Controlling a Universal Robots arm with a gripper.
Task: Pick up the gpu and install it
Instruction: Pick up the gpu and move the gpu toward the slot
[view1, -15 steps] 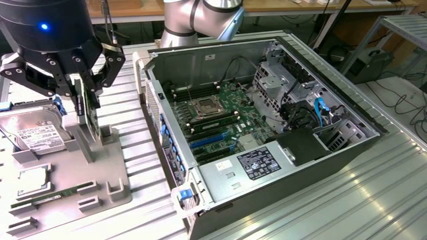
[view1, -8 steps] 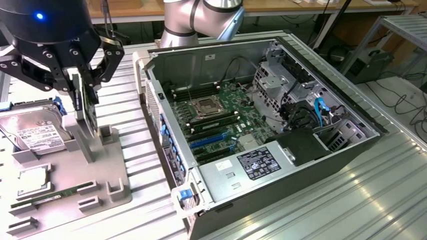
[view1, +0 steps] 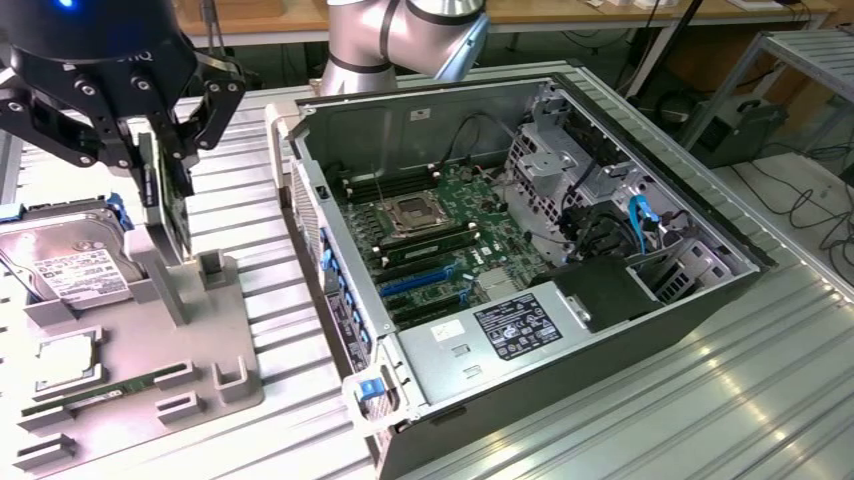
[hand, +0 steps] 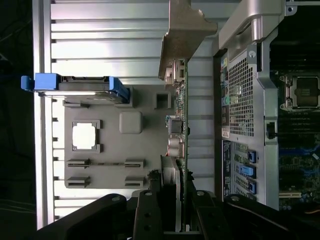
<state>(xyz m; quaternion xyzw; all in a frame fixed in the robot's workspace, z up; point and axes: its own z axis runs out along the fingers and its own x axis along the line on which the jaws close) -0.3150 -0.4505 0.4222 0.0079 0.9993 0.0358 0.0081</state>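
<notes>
— Where's the gpu (view1: 167, 215) (hand: 180, 125) from where you stand?

— Up in the pincer (view1: 158, 150) (hand: 175, 196), over on the exterior view's left. The black fingers (view1: 118, 150) are clamped on the card from both faces, and it hangs upright, edge on, with its long side running level.

— Is it clear of the grey holder tray (view1: 200, 340) (hand: 130, 150)?

— Its lower edge is well above the tray. In the wrist view the silver bracket (hand: 185, 30) sticks out at the end of the card away from the pincer, and the card lies along the tray's edge on the side facing the computer case (view1: 320, 180) (hand: 245, 100).

— What else is on that tray?

— A hard drive (view1: 67, 265) (hand: 75, 85) with a white label and blue rails, standing tilted at the far left corner. Nearer, a square processor chip (view1: 64, 362) (hand: 84, 136) sits in its recess, and nearer again a slim green memory stick (view1: 114, 392) lies in a slot.

— And the case?

— It lies on its side to the right of the tray, panel off, with the green motherboard (view1: 441, 230) showing. The blue slots near its middle have no card in them. The case is well apart from the card.

— And the arm (view1: 387, 40)?

— Its grey joints rise at the far side, behind the case.
</notes>
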